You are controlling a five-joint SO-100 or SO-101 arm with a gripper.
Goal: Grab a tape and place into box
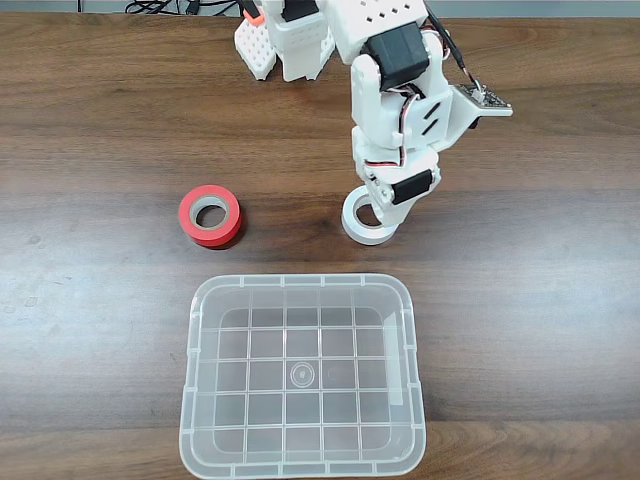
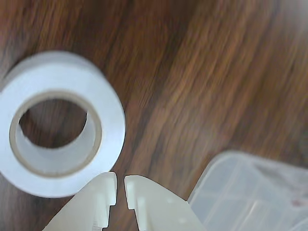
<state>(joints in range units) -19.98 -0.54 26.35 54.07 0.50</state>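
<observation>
Tape (image 1: pixel 362 226), a white roll with a round hollow core, lies flat on the dark wooden table (image 1: pixel 520 280), just beyond the far rim of the clear plastic box (image 1: pixel 300 380) and toward its right side in the fixed view. The white arm (image 1: pixel 395 110) reaches down over it, and the gripper (image 1: pixel 385 205) sits low at the roll, covering part of its ring in that view. In the wrist view the tape (image 2: pixel 62 77) fills the left half, its core open and showing bare wood through it, while the gripper (image 2: pixel 120 188) comes in from the bottom edge with its two cream fingertips (image 2: pixel 103 192) almost together, only a thin gap between them and nothing in it. The tips point at the near outer edge of the roll, just beside it on its lower right; whether they touch it I cannot tell. So the jaws are nearly closed and hold nothing. A corner of the box (image 2: pixel 250 192) shows at the lower right of the wrist view. A red roll (image 1: pixel 210 215) with a grey core lies well apart to the left in the fixed view.
</observation>
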